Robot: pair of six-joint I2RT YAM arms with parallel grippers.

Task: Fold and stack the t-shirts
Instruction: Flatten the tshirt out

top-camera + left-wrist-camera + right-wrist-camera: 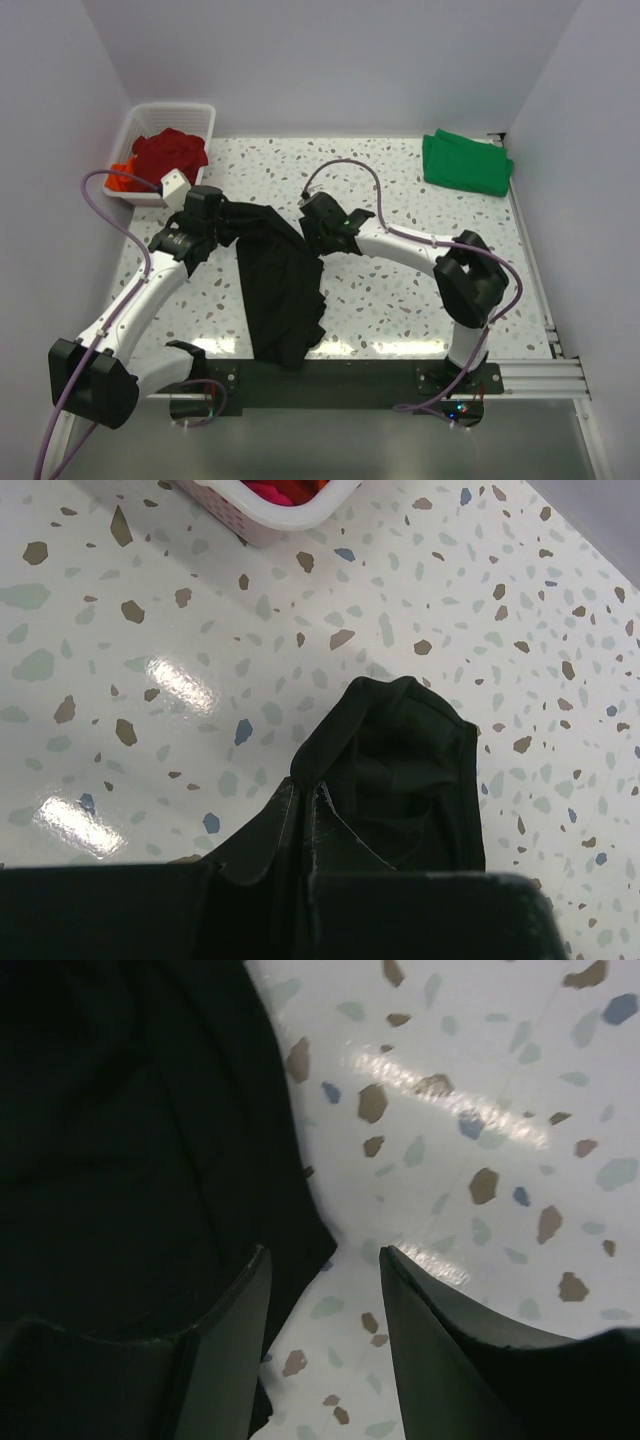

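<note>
The left fingers [310,810] clench a bunched edge of the black shirt [275,290], lifting it off the bench [400,290]; the right fingers [325,1300] stand released beside it.

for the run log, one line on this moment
left gripper: shut on black t-shirt | right gripper: open beside it
</note>
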